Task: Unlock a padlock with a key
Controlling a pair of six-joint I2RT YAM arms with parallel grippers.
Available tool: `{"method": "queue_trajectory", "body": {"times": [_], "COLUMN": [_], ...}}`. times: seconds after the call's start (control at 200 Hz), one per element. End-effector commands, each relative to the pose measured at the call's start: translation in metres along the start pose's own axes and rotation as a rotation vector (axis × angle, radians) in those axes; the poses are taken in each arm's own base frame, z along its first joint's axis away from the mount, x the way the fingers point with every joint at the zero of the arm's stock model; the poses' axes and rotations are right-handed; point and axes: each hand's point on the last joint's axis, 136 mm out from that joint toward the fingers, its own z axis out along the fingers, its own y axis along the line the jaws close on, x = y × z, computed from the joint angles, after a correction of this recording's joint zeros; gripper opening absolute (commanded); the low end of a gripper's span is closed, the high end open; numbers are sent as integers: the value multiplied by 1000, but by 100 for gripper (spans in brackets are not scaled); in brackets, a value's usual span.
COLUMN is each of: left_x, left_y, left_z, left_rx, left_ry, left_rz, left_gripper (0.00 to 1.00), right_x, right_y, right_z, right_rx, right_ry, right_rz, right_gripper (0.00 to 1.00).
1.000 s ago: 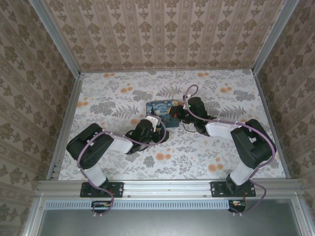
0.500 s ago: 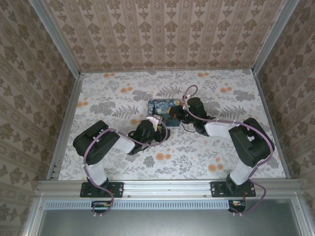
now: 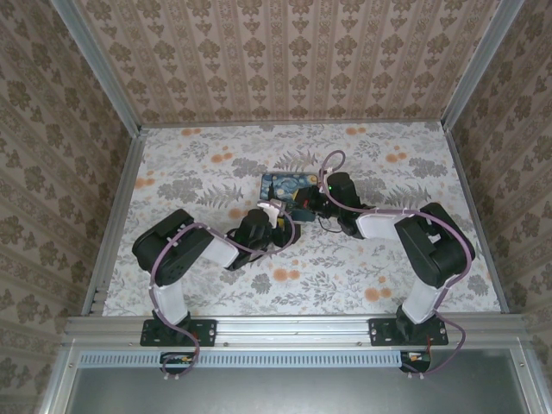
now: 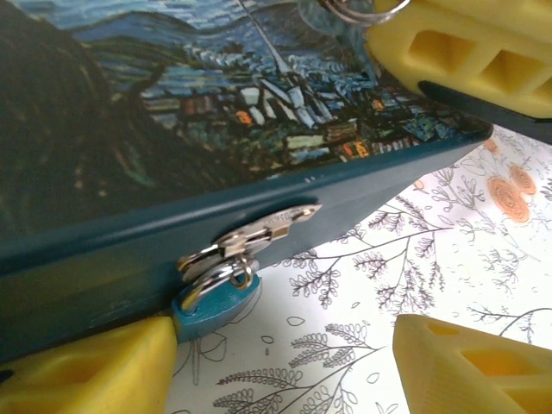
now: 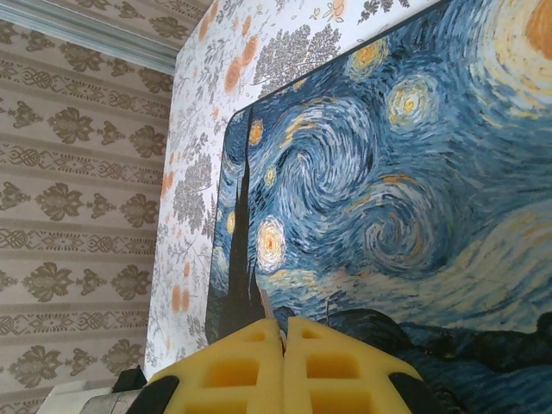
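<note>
Bluish padlock [image 4: 216, 304] hangs at the box's [image 4: 129, 250] front edge between the spread fingers of the left end effector [image 4: 285, 345], seemingly placed to steady it; right end effector [image 5: 285, 335] is closed over the box, a ring [image 4: 358, 10] at its tip; whether it pinches the key I cannot tell.

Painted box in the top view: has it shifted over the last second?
Yes, slightly. The starry-night box has crept toward the far wall, closing on the grey fern print of the tablecloth just beyond it.
</note>
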Motion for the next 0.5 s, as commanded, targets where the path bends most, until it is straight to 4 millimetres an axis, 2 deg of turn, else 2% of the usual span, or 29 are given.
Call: {"method": "queue_trajectory", "body": {"times": [0.0, 0.35, 0.495], "left_x": [-8, -4, 5], "left_y": [-15, -1, 7], "left_z": [3, 10, 16], "left_rx": [70, 92, 64], "left_ry": [-8, -45, -21], "left_rz": [-48, -198, -203], "left_gripper": [69, 69, 68], "right_x": [5, 6, 6], "right_y": [-14, -15, -14], "right_z": [2, 0, -1], "right_rx": [22, 23, 22], "right_ry": [9, 7, 6], "right_rz": [23, 25, 24], "right_gripper": [0, 0, 0]}}
